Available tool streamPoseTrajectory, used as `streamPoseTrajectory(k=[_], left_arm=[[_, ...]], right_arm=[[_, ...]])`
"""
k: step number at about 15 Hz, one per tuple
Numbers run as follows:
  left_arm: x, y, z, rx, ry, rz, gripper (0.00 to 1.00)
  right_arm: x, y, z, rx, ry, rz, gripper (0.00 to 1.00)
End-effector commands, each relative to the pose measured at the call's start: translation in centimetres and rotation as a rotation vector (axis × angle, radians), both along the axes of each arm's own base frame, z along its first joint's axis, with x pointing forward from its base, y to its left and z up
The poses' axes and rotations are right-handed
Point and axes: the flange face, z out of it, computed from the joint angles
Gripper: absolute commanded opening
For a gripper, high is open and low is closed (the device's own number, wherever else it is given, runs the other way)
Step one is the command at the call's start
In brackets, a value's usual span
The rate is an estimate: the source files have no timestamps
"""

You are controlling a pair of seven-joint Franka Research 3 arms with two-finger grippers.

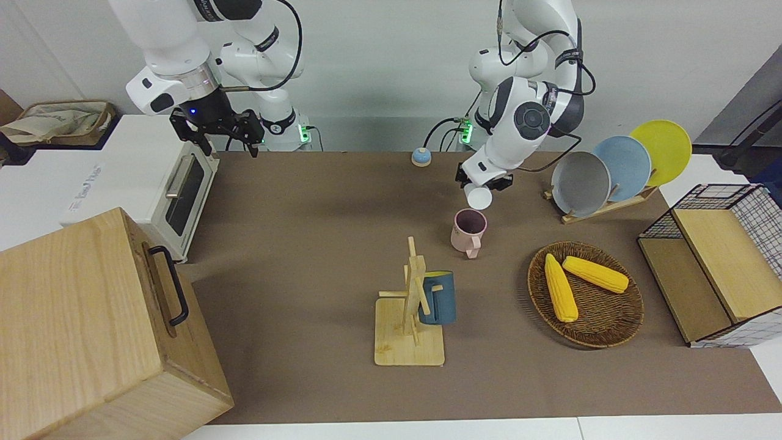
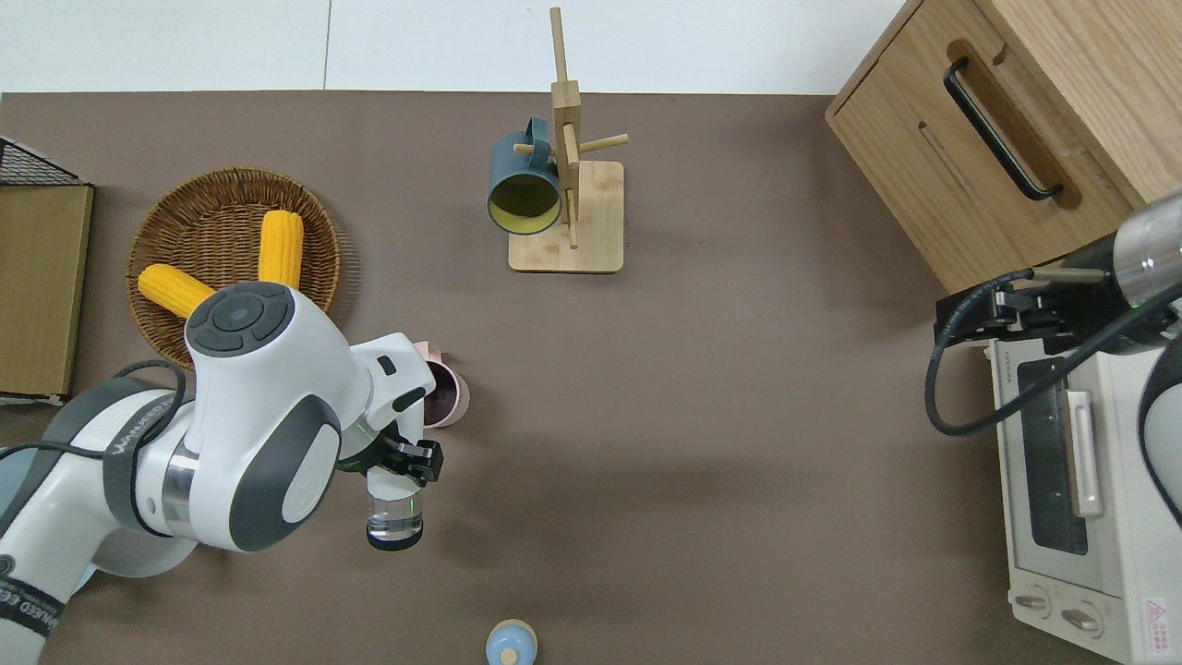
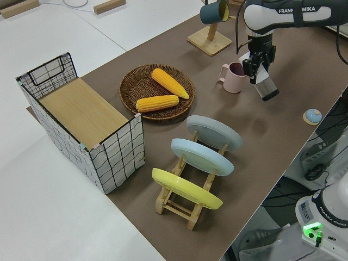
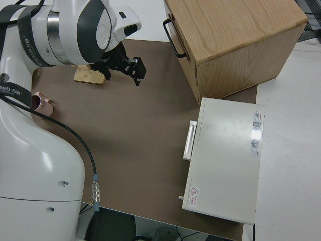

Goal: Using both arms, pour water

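- Now the left pincer is gripping a tilted white-and-clear container just beside the pink mug; pouring seems underway.
- The right pincer is hanging open, parked.

- A robotics lab dressed as a kitchen: two white arms are mounted at one edge of a desk covered in brown matting.
- Kitchen props sit staged on it: a toaster oven, a plate rack, a mug tree, a basket of corn.
- Bare white walls and exposed cables surround it.
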Motion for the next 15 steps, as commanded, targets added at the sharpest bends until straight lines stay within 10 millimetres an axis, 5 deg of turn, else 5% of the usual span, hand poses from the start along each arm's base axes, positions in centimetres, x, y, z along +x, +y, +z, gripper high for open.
streamPoseTrajectory(k=[1, 9, 11, 15], left_arm=[[1.4, -1.1, 0.6, 0.041, 0.049, 0.010, 0.00], [1.8, -1.0, 1.9, 0.061, 0.054, -0.001, 0.00], [2.2, -1.1, 0.7, 0.056, 0.078, -0.001, 0.00], [2.7, -0.9, 3.6, 0.066, 0.098, 0.008, 0.00]], right_arm=[[-0.2, -0.2, 0.4, 0.022, -0.012, 0.012, 0.990], [-0.2, -0.2, 0.4, 0.022, -0.012, 0.012, 0.992], [-0.2, -0.2, 0.4, 0.022, -0.012, 0.012, 0.992], [-0.2, -0.2, 0.4, 0.022, -0.012, 0.012, 0.992]])
